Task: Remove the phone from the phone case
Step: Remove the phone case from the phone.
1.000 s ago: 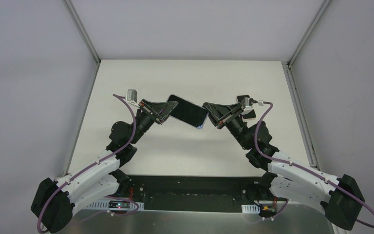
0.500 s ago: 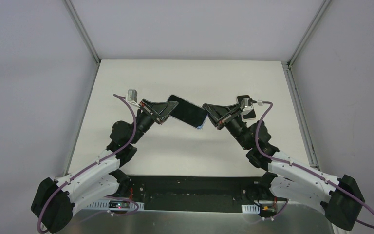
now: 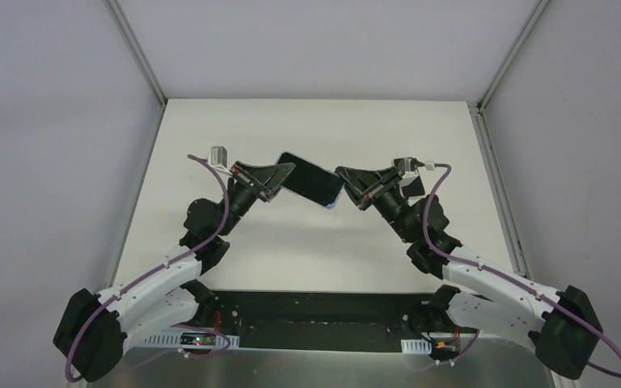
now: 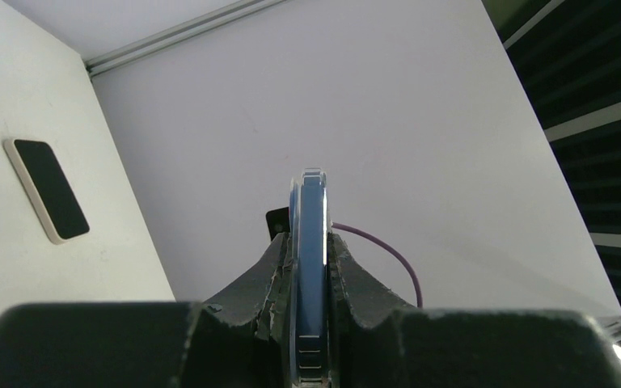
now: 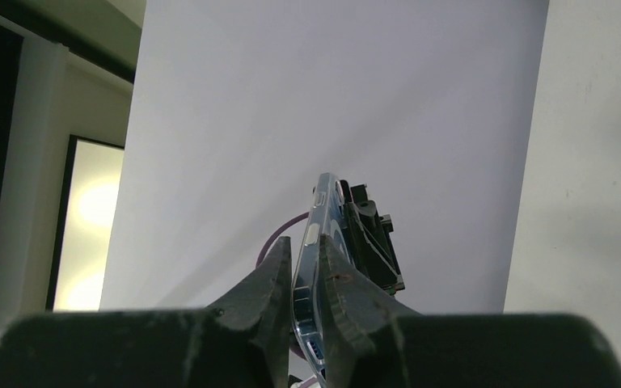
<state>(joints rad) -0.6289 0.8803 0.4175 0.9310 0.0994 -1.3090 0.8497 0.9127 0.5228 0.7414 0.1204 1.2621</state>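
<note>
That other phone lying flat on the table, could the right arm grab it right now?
Probably not yet. The right tool is shut on the cased phone, held up jointly with the left tool. The other phone lies close by on the table, so reach seems fine once it lets go.

Both arms are lifted and bent, leaning in toward each other. The left gripper [image 3: 285, 175] points to 2 o'clock and the right gripper [image 3: 342, 179] to 10 o'clock. Both are pinched tight on the phone [image 3: 311, 179].

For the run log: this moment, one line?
left tool: shut on dark phone in clear case | right tool: shut on opposite end | not separated
</note>
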